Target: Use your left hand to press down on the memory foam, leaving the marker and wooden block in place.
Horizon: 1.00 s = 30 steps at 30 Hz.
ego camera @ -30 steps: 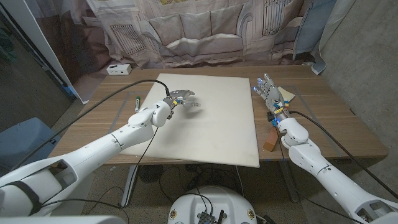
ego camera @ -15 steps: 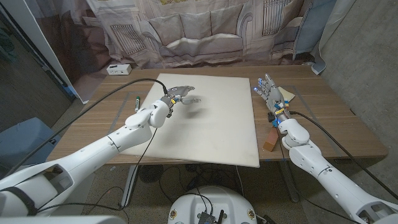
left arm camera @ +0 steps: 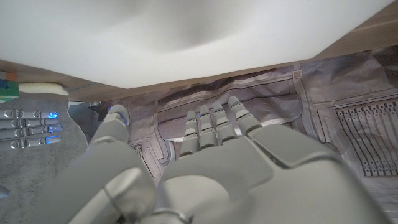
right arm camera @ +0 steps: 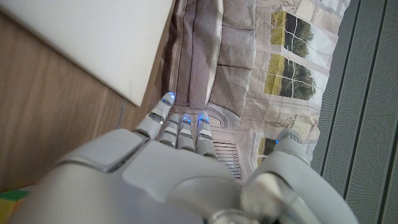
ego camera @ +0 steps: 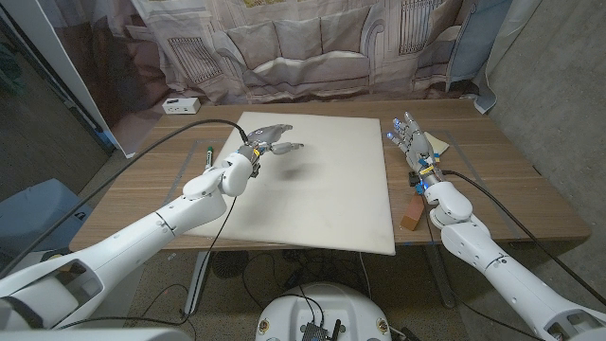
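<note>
Left hand (ego camera: 269, 138) now higher above memory foam (ego camera: 312, 189), fingers apart, empty, far-edge side.

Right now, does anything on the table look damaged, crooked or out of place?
Nothing looks damaged or spilled. The memory foam lies flat, with a soft shadow from the left hand, which hovers open above it. The marker lies left of the foam, the wooden block at its right edge.

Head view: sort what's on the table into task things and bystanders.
Task things:
memory foam
left hand, above the foam
marker, left of the foam
wooden block, right of the foam

Bystanders:
right hand, beside the foam's right edge
white box, far left corner
</note>
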Available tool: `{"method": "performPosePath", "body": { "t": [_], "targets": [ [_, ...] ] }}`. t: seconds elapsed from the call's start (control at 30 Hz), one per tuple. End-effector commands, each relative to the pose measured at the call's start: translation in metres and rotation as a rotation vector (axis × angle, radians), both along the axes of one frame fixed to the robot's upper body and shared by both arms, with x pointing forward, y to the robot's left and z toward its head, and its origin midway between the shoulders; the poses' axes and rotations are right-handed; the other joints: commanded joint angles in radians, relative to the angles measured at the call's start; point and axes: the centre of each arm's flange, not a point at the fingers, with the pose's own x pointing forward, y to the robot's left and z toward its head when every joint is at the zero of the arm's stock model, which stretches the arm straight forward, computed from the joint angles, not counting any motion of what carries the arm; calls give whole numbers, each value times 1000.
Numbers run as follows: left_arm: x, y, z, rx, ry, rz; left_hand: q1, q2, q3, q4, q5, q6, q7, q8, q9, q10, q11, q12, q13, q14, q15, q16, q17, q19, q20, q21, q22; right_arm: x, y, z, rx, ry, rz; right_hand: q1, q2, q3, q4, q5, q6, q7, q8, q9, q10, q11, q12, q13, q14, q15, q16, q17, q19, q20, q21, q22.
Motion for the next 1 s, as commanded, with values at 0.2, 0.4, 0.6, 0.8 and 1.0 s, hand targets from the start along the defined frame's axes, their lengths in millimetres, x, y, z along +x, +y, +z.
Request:
{"method": "performPosePath", "body": {
  "t": [0.2, 0.4, 0.6, 0.8, 1.0],
  "targets": [
    [-10, 17, 7, -166, -57, -87, -5, 7, 0, 15, -3, 18, 5, 6, 0, 25, 1, 8, 0, 22, 1, 10, 2, 18, 4, 6, 1, -4, -1, 0, 8, -13, -12, 1, 5, -4, 2, 0, -10, 2, -4, 5, 8, -3, -1, 2, 9, 7, -2, 2, 14, 0, 1, 3],
    [-11, 22, 5, -227, -76, -107, -11, 11, -1, 20, -4, 31, 9, 10, 0, 36, 4, 11, 0, 28, 2, 10, 2, 19, 4, 6, 2, -5, -1, 1, 9, -12, -18, 1, 6, -5, 1, 0, -37, 10, -15, 5, 7, -4, -2, 2, 5, 5, -5, 3, 14, -1, 0, 3],
    [-13, 26, 6, -257, -95, -123, -15, 16, -1, 23, -4, 34, 10, 10, 0, 39, 6, 11, 0, 32, 3, 10, 2, 15, 2, 3, 2, -6, -4, 1, 9, -13, -24, 2, 5, -5, 1, 0, -42, 11, -16, 5, 5, -5, -3, 2, 5, 5, -5, 3, 13, -2, -1, 3],
    [-14, 30, 8, -297, -104, -145, -17, 18, -1, 25, -4, 35, 10, 9, 0, 39, 4, 10, 0, 32, 2, 9, 3, 13, 3, 2, 2, -8, -3, 1, 11, -13, -26, 2, 5, -6, 1, 0, -42, 11, -15, 5, -11, -5, -10, 2, -9, 10, -11, 3, 13, -4, -2, 3],
    [-12, 37, 8, -377, -88, -208, -21, 21, -1, 28, -5, 39, 11, 10, 0, 41, 8, 10, 0, 33, 4, 8, 3, 11, 1, 1, 2, -10, -3, 0, 13, -14, -27, 2, 4, -6, 1, 0, -42, 11, -14, 5, -17, -3, -11, 2, -11, 9, -12, 3, 10, -5, -3, 3]
  ]
}}
